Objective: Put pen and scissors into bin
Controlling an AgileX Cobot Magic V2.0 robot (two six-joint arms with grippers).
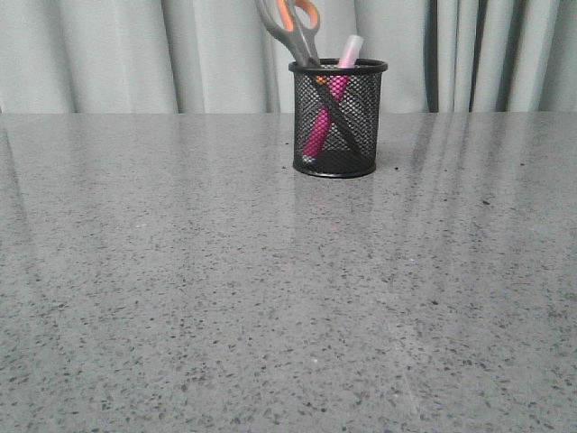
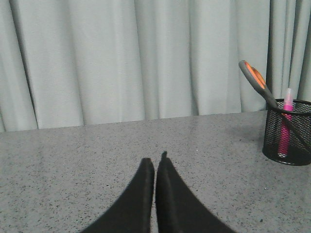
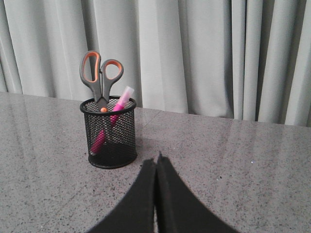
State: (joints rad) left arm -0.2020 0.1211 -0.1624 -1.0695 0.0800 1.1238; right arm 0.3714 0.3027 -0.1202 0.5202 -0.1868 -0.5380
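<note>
The black mesh bin (image 1: 338, 117) stands upright at the back middle of the table. The pink pen (image 1: 326, 113) leans inside it, clear cap up above the rim. The grey scissors (image 1: 296, 27) stand in it, blades down, orange-lined handles above the rim. The bin also shows in the left wrist view (image 2: 287, 132) with the pen (image 2: 285, 127) and scissors (image 2: 257, 82), and in the right wrist view (image 3: 109, 132) with the pen (image 3: 112, 121) and scissors (image 3: 100, 75). My left gripper (image 2: 155, 162) is shut and empty, away from the bin. My right gripper (image 3: 155, 160) is shut and empty, well away from the bin.
The speckled grey tabletop (image 1: 270, 298) runs from the front edge back to a pale pleated curtain (image 1: 108, 54) behind the table. Neither arm shows in the front view.
</note>
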